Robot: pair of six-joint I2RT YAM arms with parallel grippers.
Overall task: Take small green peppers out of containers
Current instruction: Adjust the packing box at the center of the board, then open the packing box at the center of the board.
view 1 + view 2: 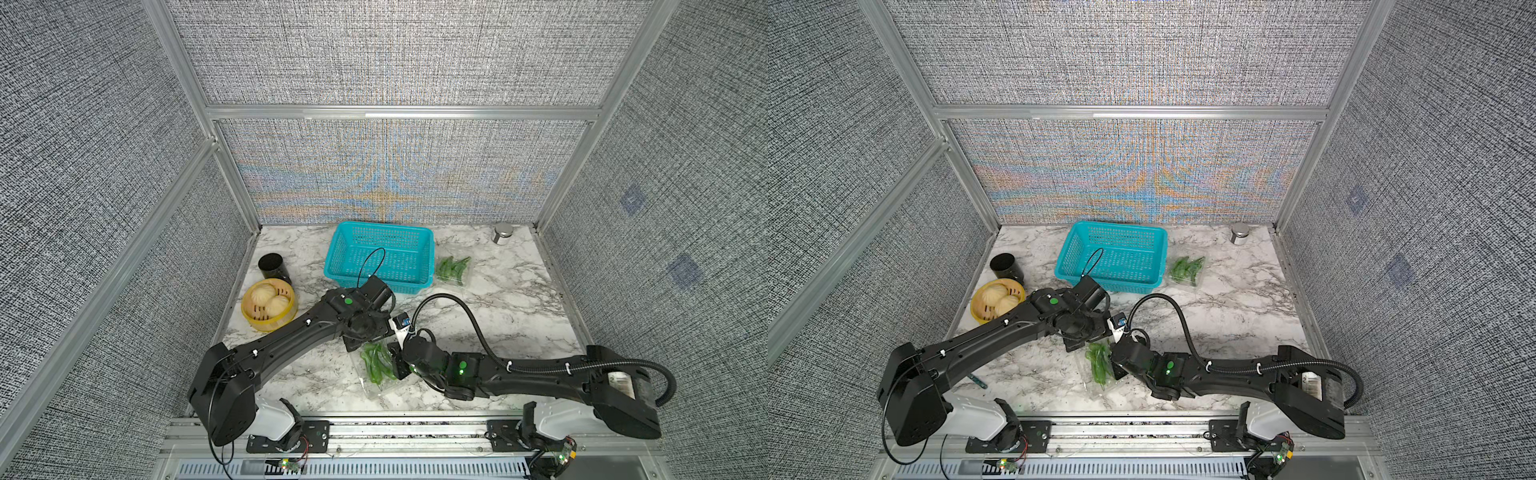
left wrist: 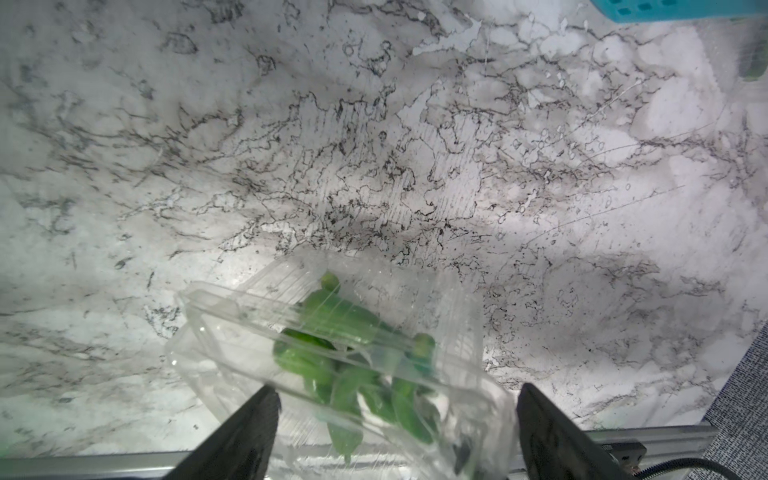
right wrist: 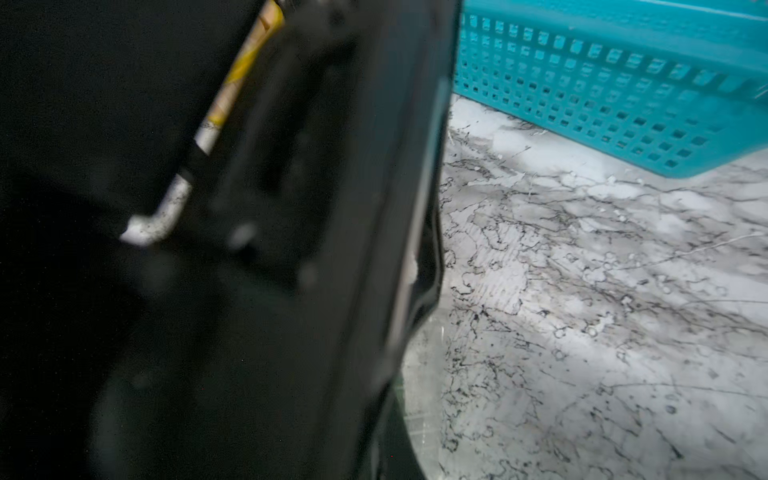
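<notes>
A clear container [image 1: 371, 390] [image 2: 216, 332] is held up, tilted, above the table's front centre, with several small green peppers [image 1: 376, 365] [image 1: 1098, 362] [image 2: 345, 361] inside. My left gripper [image 1: 369, 347] [image 2: 397, 388] reaches down over it and is open wide, one finger [image 2: 249, 432] on each side of the box. From the right, my right gripper [image 1: 395, 360] [image 1: 1115, 362] is shut against the box's edge. Its grip on the plastic is hidden, as the left arm fills the right wrist view. The other container [image 1: 454, 272] [image 1: 1185, 272], also holding peppers [image 1: 451, 266], sits at the back right.
A teal basket [image 1: 378, 253] [image 3: 615, 83] stands at the back centre. At the left edge are a yellow steamer with buns [image 1: 268, 305] and a black cup [image 1: 272, 266]. A metal canister [image 1: 502, 233] is in the far right corner. Aluminium rails border the table.
</notes>
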